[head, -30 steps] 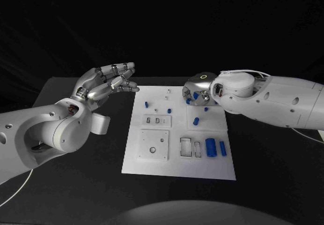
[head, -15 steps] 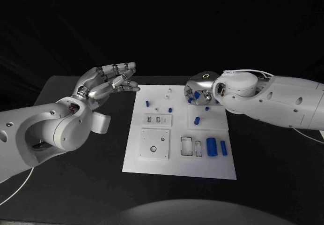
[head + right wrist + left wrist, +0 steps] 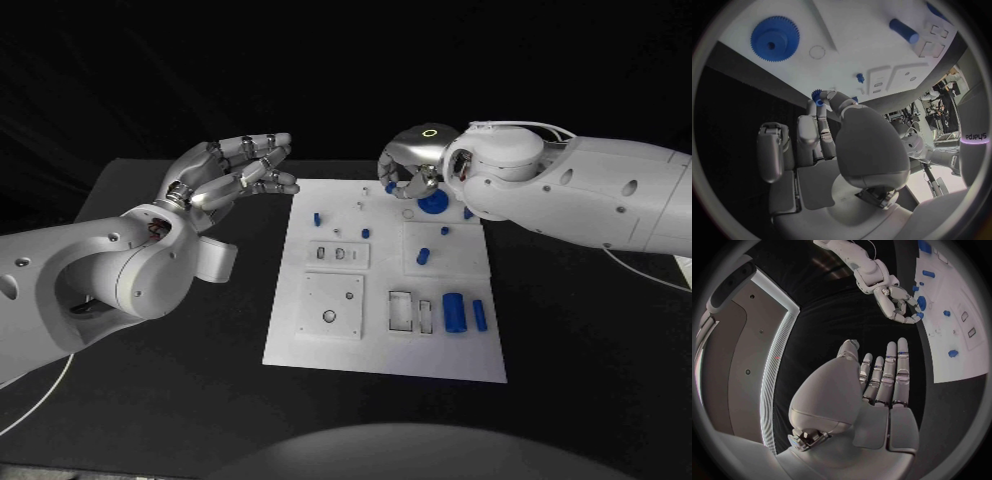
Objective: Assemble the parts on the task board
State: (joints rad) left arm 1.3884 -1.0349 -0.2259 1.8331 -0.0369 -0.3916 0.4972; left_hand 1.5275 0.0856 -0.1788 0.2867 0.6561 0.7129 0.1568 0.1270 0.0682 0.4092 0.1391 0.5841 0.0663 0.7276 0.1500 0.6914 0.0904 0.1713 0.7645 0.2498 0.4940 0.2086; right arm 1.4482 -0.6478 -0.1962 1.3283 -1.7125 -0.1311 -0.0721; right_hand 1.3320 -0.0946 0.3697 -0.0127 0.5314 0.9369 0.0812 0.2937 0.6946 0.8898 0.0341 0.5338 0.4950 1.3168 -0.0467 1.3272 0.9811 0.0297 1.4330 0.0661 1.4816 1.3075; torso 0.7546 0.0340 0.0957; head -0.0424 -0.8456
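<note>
Broadly, one black table [image 3: 159, 400] carries one white task board [image 3: 382, 345], set lengthwise from near to far in the middle.

Two white arms reach in. On the left, the left hand [image 3: 231, 175] hovers above the table just beside the board's far left corner, fingers side by side and partly bent, holding nothing; the left wrist view shows the same empty left hand [image 3: 879, 390]. On the right, the right hand [image 3: 415, 170] hangs over the board's far right corner. The right wrist view shows its fingers [image 3: 820, 127] curled in, with one small blue toothed part [image 3: 817, 95] pinched at the fingertips, lifted clear of the board.

One large blue gear [image 3: 433, 203] lies flat on the board right under that hand; in the right wrist view the same large blue gear [image 3: 775, 38] shows its toothed rim and centre hole.

Near the board's right edge two blue cylinders lie side by side: a thick one [image 3: 453, 313] and a thinner one [image 3: 477, 316] to its right. Left of them sit two open rectangular slots [image 3: 410, 312], and further left one square white plate [image 3: 330, 307] with a hole.

Mid-board, one short blue peg [image 3: 423, 256] lies by itself. Farther away, several tiny blue pegs [image 3: 365, 232] stand upright, about four, though they are too small to count surely.
</note>
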